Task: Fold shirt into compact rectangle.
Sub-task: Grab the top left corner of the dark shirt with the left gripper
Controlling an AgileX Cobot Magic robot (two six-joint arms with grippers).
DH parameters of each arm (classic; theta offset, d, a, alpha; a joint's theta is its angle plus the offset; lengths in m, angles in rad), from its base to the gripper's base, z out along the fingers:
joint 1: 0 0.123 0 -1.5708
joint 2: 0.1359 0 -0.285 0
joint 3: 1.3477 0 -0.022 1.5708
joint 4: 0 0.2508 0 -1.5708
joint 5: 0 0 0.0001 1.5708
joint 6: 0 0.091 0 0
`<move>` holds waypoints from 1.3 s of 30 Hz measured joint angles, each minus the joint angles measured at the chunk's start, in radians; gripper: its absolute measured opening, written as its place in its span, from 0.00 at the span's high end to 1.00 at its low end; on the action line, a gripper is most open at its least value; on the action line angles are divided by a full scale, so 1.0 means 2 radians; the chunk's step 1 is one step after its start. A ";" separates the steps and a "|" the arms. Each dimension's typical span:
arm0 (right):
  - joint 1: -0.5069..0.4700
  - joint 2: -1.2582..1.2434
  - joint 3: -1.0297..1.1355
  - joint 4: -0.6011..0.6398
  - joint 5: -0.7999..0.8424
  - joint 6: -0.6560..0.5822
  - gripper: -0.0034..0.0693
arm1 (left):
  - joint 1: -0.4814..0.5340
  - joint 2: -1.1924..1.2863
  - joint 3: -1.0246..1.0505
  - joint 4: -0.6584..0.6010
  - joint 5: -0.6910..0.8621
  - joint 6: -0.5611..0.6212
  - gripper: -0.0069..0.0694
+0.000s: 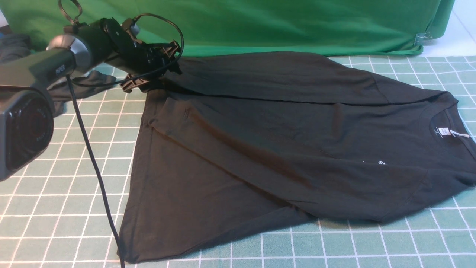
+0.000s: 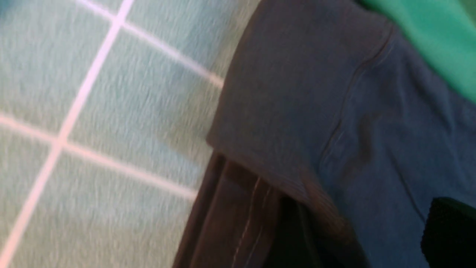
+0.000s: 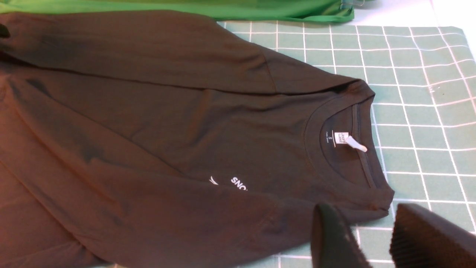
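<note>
The black shirt [image 1: 267,149] lies flat on the grid mat, collar to the right and hem to the left. Its far sleeve is folded along the back edge, and the near sleeve crosses the body. The white neck label [image 3: 341,137] and part of the white logo [image 3: 238,183] show. My left gripper [image 1: 150,70] hovers at the shirt's far-left corner. In the blurred left wrist view a ribbed cuff [image 2: 308,193] lies between its spread fingers [image 2: 450,230]. My right gripper [image 3: 372,229] is open over the mat beside the shoulder near the collar; the front view does not show it.
The green backdrop cloth [image 1: 279,26] hangs along the back, held by a metal clip [image 1: 422,38]. A dark grey garment [image 1: 15,48] sits at the far left behind my left arm. A black cable [image 1: 93,163] trails across the mat [image 1: 55,186].
</note>
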 joint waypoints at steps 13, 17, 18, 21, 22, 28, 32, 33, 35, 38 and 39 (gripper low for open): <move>0.000 0.000 0.000 0.000 -0.008 0.004 0.63 | 0.000 0.002 0.000 0.010 -0.003 -0.007 0.39; 0.000 0.000 0.000 0.000 -0.011 0.005 0.63 | 0.000 0.009 -0.002 0.024 0.015 -0.060 0.40; 0.000 0.000 0.000 0.000 -0.011 0.005 0.63 | 0.000 0.009 -0.003 0.026 0.016 -0.073 0.40; 0.000 0.000 0.000 0.000 -0.011 0.005 0.63 | 0.000 0.010 -0.004 0.029 0.015 -0.099 0.40; 0.000 0.000 0.000 0.000 -0.011 0.006 0.63 | 0.000 0.010 -0.004 0.029 0.013 -0.104 0.40; 0.000 0.000 0.000 0.000 -0.011 0.006 0.63 | 0.000 0.013 -0.004 0.029 0.003 -0.130 0.50; 0.000 0.000 0.000 0.000 -0.011 0.006 0.63 | 0.000 0.017 -0.004 0.027 -0.007 -0.135 0.68; 0.000 0.000 0.000 0.000 -0.011 0.006 0.63 | 0.000 0.018 -0.004 0.027 -0.009 -0.137 0.73; 0.000 0.000 0.000 0.000 -0.011 0.006 0.63 | 0.000 0.019 -0.004 0.023 -0.009 -0.138 0.84; 0.000 0.000 0.000 0.000 -0.011 0.006 0.63 | 0.000 0.018 -0.004 0.016 -0.010 -0.138 0.89; 0.000 0.000 0.000 0.000 -0.011 0.006 0.63 | 0.000 0.015 -0.003 0.016 -0.009 -0.137 0.89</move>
